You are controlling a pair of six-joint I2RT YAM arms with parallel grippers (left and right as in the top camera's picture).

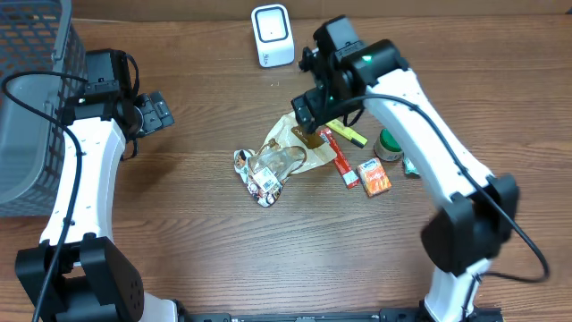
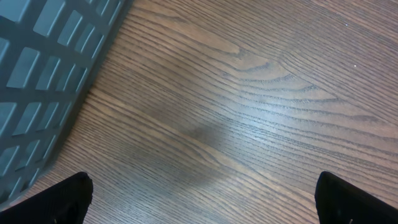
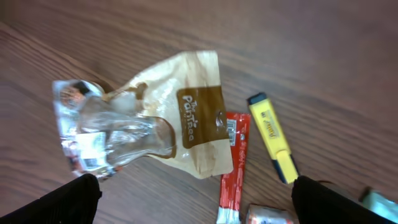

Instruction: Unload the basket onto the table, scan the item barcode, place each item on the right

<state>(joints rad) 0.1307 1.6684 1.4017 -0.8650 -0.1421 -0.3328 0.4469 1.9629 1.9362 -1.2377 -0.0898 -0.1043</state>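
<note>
The left end effector [image 1: 159, 112] hangs over bare surface [image 1: 223, 250] just beside the grey basket [image 1: 31, 107]. Its jaws are spread fully wide and hold nothing; the left wrist view shows only wood grain between the fingertips.

The right end effector [image 1: 310, 114] hangs above the cluster of items at mid-surface. Its jaws are also spread fully wide and hold nothing.

Directly below it lies a tan pouch [image 3: 186, 118], flat on the surface with its brown label facing up. A crumpled clear wrapper [image 3: 112, 134] overlaps the pouch's left part. A red stick pack [image 3: 233, 168] lies against the pouch's right edge. A yellow highlighter [image 3: 273, 137] lies just beside the stick pack. An orange box [image 1: 374, 176] and a green-lidded container [image 1: 390, 143] lie further right.

The white scanner [image 1: 272, 36] stands at the far edge, well apart from the pouch.
</note>
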